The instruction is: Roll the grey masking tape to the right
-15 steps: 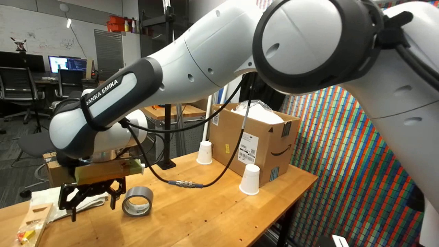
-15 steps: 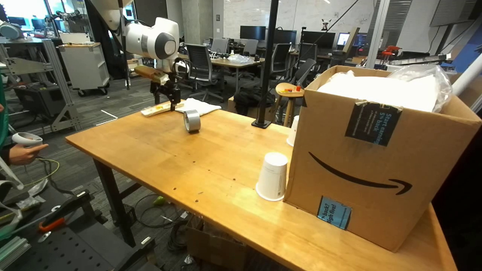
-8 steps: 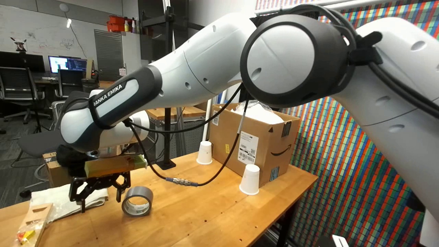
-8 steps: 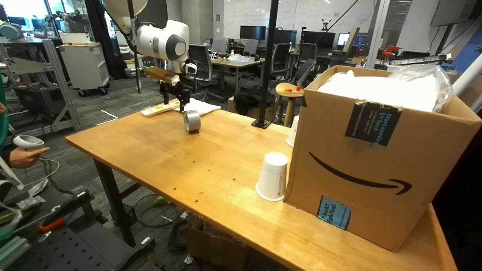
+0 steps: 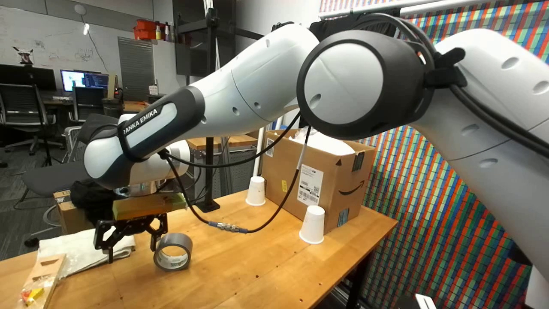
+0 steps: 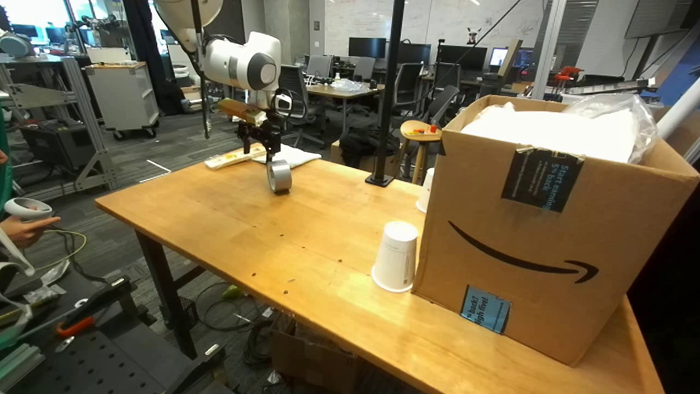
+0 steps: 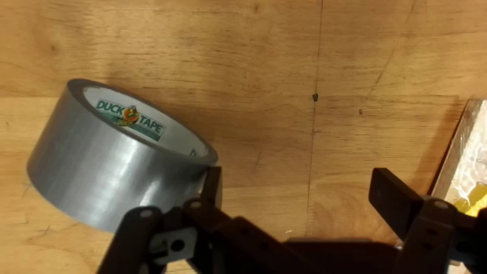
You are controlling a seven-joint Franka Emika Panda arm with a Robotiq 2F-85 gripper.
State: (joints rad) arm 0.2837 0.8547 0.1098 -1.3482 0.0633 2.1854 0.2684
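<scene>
The grey duct tape [image 5: 185, 243] stands on its edge on the wooden table, its hollow centre facing sideways. It also shows in an exterior view [image 6: 281, 176] and at the left of the wrist view [image 7: 102, 163]. My gripper [image 5: 132, 254] points down beside it, with its fingers wide apart and nothing between them. In the wrist view the gripper [image 7: 296, 173] has its left finger against the tape's outer side, seemingly touching. In an exterior view the gripper [image 6: 258, 155] is just left of and behind the tape.
White upturned cups [image 5: 312, 225] [image 5: 256, 191] stand by a large cardboard box [image 5: 317, 184]. A white cloth [image 5: 81, 251] and a wooden piece with yellow bits [image 5: 45, 274] lie left of the gripper. A black post [image 6: 386, 109] rises from the table's far edge.
My gripper has moved right, up to the tape's near side, in both exterior views. The tape has shifted very slightly to the right. The gripper's fingers have stayed apart.
</scene>
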